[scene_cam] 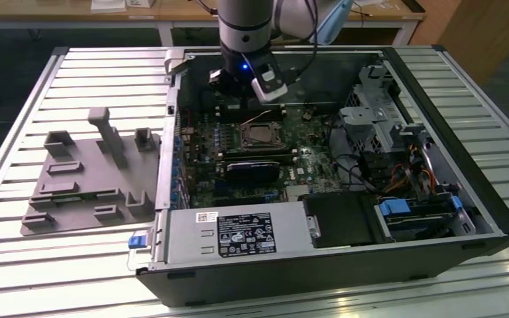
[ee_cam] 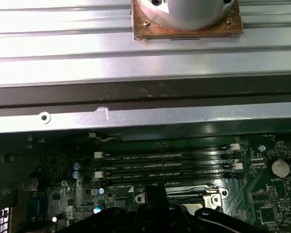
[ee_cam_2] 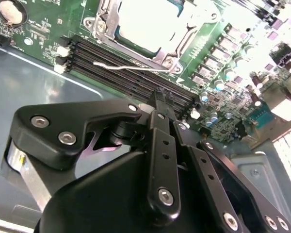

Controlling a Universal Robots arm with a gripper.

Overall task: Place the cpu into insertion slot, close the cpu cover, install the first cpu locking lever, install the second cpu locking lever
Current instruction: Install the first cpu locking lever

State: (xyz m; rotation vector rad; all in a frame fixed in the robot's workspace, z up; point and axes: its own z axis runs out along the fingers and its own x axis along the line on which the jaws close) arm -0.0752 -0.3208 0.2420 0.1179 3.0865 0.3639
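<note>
- cpu (ee_cam_2: 145,19) is sitting flat in the insertion slot (scene_cam: 244,136), upper centre of the second wrist view, its silvery top catching the light.
- cpu cover (ee_cam_2: 138,48) is lying down around the chip, as far as I can judge, its frame bordering the bright square.
- A thin wire locking lever (ee_cam_2: 131,66) is slanting up from the cover's corner, its free end out over the dark memory slots (ee_cam_2: 111,75). It is not hooked.
- The claw (ee_cam_2: 160,97) is hovering just short of that lever, its fingers drawn together and gripping nothing that shows. In the exterior view the claw (scene_cam: 234,94) is hanging at upper centre, inside the computer case (scene_cam: 325,278) resting on the slatted counter (scene_cam: 77,73).
- My reading is that the lever work is the step in hand, with chip and cover apparently dealt with.
- Doing it well probably means pushing near the lever's free end (the wire looks thin and likely springy) with the closed tips.
- The push should probably be steady, bearing downward and sideways so the wire is sliding under its catch, not skating off.
- The tips should be staying clear of the memory slots and the small parts on the green motherboard (scene_cam: 236,189), since a slip there could be scraping them.
</note>
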